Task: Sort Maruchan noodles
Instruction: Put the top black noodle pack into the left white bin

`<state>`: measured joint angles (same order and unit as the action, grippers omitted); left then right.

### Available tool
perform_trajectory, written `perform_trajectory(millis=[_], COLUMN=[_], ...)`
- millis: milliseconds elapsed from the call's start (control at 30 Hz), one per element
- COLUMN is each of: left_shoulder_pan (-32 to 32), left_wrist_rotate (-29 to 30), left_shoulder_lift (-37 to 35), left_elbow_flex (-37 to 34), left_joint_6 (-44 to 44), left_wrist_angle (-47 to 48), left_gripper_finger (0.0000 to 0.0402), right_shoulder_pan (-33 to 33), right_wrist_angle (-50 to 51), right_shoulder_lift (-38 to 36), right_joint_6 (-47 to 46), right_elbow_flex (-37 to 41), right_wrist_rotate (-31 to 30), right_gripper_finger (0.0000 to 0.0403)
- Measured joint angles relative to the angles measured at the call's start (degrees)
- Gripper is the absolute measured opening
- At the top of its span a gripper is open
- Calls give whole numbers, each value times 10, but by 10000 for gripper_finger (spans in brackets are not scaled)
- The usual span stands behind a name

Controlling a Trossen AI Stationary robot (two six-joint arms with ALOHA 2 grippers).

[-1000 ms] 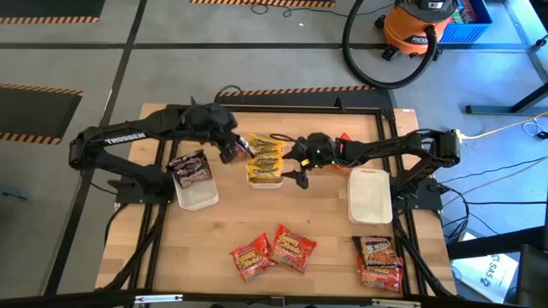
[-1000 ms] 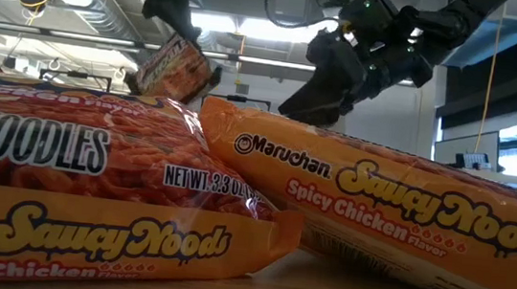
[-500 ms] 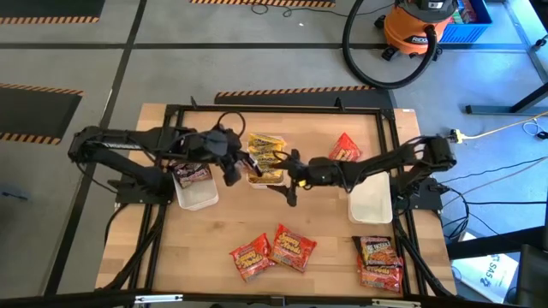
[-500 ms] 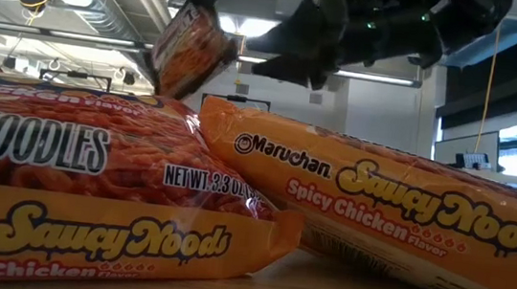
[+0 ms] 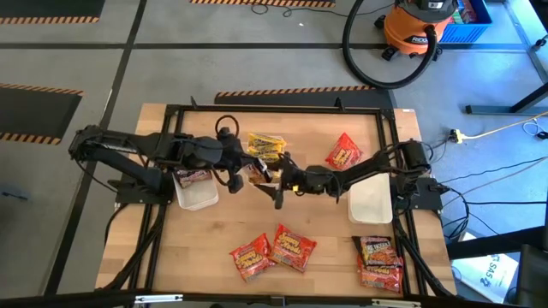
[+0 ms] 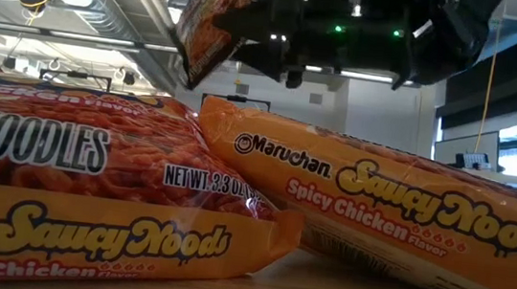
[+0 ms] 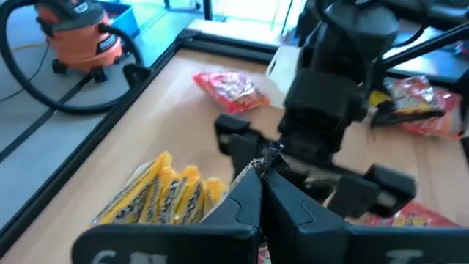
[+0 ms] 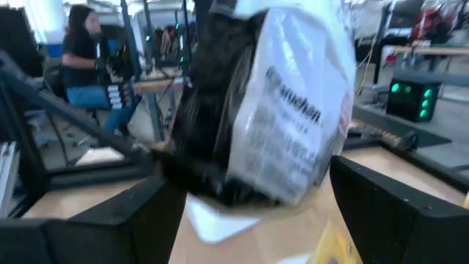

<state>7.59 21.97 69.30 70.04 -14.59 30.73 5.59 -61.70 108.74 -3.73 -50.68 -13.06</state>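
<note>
I have the left gripper (image 5: 242, 168) clenched on a dark ramen packet (image 6: 206, 19), held above the surface near the yellow packets (image 5: 265, 145). The right gripper (image 5: 278, 182) faces it, fingers spread wide. It looks light, crinkly and slippery, so I'd pinch its free edge.

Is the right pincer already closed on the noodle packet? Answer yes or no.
No: in the right wrist view, the right pincer stands wide open around the crinkly dark noodle packet, which the shut left pincer holds.

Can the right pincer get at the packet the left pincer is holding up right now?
Probably yes: the right pincer is open and faces the dark packet, held aloft by the shut left pincer, with nothing between them.
</note>
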Motion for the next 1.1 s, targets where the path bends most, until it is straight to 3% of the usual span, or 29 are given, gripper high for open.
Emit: perform_trajectory(millis=[400, 700, 833, 1100], left_shoulder_pan=[15, 16, 16, 16], left_wrist_rotate=[-5, -6, -6, 11], left_shoulder_lift=[0, 0, 0, 0], left_elbow_flex=[0, 0, 0, 0], left_joint_6=[13, 23, 33, 77], left_wrist_angle=[-34, -34, -34, -31], left_gripper_finger=[0, 8, 41, 153], right_shoulder_pan=[0, 1, 0, 0], right_wrist_angle=[-11, -13, -13, -11], right_shoulder_lift=[2, 2, 2, 2], right_joint_6=[64, 88, 103, 102], right_elbow_flex=[-24, -24, -24, -23], right_wrist_rotate=[-43, -28, -28, 25], right_gripper_finger=[294, 134, 83, 51])
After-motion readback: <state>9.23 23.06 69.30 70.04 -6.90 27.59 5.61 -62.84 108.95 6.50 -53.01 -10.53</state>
